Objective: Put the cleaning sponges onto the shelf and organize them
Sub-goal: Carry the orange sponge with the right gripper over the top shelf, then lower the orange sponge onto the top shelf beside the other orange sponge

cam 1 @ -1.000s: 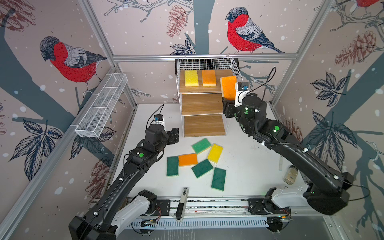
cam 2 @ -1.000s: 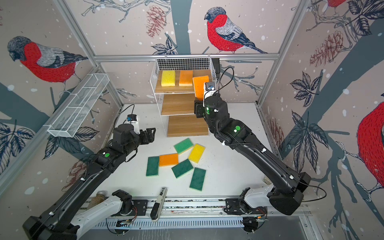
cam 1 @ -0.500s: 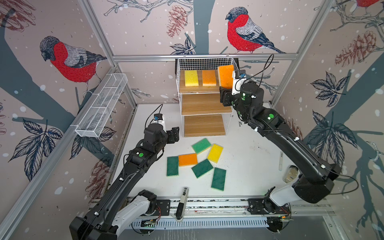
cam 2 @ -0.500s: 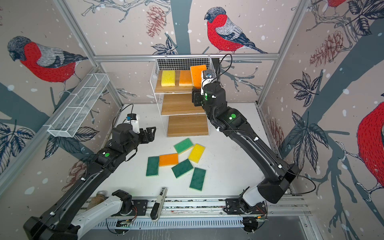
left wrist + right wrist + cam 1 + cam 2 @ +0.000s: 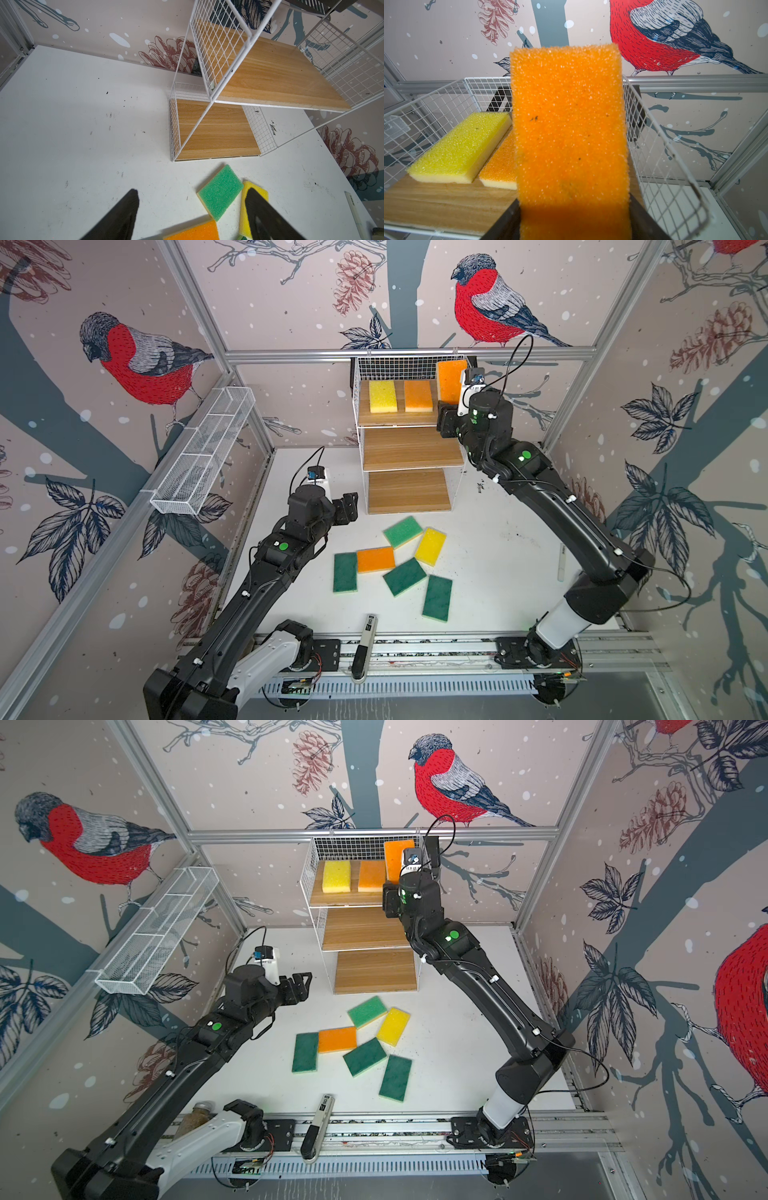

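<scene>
Upper centre in both top views, my right end effector (image 5: 448,416) is clamped on an orange sponge (image 5: 451,379), upright over the shelf's (image 5: 411,448) top board, beside a flat yellow sponge (image 5: 382,396) and second orange sponge (image 5: 417,396). Left of centre, my left end effector (image 5: 351,506) hovers over the bench (image 5: 498,572), jaws apart and empty. Six sponges (image 5: 405,576) lie loose mid-frame.

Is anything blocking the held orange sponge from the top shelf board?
Nothing visible. The held orange sponge stands upright in the right gripper above the top board, beside the lying orange sponge; the spot beneath is hidden.
</scene>
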Robot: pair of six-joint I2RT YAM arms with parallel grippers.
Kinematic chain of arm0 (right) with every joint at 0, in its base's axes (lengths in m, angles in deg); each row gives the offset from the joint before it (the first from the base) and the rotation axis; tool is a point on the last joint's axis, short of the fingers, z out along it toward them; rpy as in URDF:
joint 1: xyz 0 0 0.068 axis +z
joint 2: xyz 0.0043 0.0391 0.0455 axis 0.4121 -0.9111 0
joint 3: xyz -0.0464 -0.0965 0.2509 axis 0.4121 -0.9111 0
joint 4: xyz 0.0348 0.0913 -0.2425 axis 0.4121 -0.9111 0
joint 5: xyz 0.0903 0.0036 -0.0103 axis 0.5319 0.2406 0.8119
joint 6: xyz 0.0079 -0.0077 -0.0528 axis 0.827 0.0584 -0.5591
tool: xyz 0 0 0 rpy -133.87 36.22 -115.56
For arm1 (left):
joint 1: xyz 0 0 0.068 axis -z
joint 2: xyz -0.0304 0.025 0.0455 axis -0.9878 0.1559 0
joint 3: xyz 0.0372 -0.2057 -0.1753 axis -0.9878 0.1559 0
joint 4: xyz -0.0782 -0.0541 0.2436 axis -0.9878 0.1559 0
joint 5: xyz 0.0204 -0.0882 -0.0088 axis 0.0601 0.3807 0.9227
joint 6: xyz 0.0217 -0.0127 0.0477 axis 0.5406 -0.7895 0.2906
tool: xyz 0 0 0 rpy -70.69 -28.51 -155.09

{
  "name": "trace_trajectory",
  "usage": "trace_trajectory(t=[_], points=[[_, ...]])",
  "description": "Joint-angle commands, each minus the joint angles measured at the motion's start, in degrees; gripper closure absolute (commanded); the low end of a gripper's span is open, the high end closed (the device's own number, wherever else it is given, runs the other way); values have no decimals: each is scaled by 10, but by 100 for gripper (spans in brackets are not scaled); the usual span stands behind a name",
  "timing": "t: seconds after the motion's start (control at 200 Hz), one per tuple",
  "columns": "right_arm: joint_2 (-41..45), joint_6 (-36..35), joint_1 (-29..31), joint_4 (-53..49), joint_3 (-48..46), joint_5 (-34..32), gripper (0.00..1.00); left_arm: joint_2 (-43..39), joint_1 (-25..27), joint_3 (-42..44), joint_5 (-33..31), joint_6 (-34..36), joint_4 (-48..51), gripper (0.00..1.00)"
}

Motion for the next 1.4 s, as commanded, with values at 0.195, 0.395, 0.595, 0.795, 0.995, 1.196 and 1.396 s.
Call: trace_trajectory(t=[0.195, 0.395, 0.595, 0.795, 0.995, 1.196, 1.396], points=[[-46, 12, -11, -33, 55, -21, 33, 4, -7, 5, 20, 1, -39, 19], [-55, 15, -12, -45, 64, -26, 32, 10, -7, 3, 26, -1, -50, 19], [-62, 11, -14, -54, 73, -35, 32, 11, -8, 4, 26, -2, -51, 19], [-67, 12, -18, -63, 76, -45, 31, 9, -8, 10, 26, -3, -54, 19], [-77, 14, -25, -67, 79, -41, 31, 11, -8, 10, 28, -3, -55, 19], [-86, 17, -28, -73, 85, -38, 30, 10, -9, 11, 27, -2, -54, 18], [-87, 19, -28, -78, 88, -39, 29, 10, -10, 12, 27, -1, -54, 18]])
